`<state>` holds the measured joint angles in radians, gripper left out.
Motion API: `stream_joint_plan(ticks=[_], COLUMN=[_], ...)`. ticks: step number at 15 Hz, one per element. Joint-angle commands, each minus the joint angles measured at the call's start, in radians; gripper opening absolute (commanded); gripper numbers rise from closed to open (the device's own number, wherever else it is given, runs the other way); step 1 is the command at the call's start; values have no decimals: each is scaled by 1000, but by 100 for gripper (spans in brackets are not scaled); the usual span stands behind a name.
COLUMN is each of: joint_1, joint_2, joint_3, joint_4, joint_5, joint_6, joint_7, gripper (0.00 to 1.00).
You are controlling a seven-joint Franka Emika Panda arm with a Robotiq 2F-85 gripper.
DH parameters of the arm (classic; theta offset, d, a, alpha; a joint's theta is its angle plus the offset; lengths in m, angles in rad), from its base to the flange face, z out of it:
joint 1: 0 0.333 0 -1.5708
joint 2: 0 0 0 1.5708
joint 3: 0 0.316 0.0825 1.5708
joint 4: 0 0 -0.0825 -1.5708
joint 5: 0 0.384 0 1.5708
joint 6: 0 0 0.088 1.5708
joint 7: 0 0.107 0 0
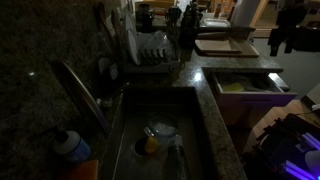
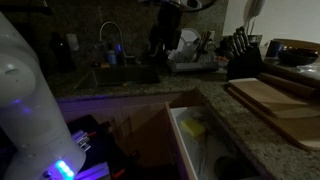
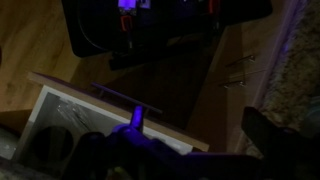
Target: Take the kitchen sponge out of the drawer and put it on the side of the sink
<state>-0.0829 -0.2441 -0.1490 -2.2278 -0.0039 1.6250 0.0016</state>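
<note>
Gripper (image 1: 280, 40) hangs above the open drawer (image 1: 272, 78), touching nothing. The wrist view is dark, but the fingers (image 3: 275, 135) look spread wide with nothing between them. Sponge (image 1: 235, 87) lies flat inside the drawer, toward the cabinet end, well apart from the sink (image 1: 160, 105).

Kitchen: sink (image 1: 160, 105), dish rack (image 1: 155, 50), knife block (image 2: 240, 55).
</note>
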Motion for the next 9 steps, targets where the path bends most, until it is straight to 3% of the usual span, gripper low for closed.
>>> stream_joint_plan(ticks=[1, 2, 4, 5, 8, 9], joint_1=[-45, -51, -25, -38, -33, -55], joint_2=[5, 23, 0, 27, 13, 45], joint_3=[20, 18, -2, 12, 12, 20], joint_4=[-149, -152, -134, -139, -134, -139], joint_5=[-61, -58, 54, 0, 40, 5], joint_6=[146, 155, 98, 117, 113, 183], joint_7=[177, 232, 95, 155, 119, 247], gripper=[100, 100, 100, 100, 100, 100])
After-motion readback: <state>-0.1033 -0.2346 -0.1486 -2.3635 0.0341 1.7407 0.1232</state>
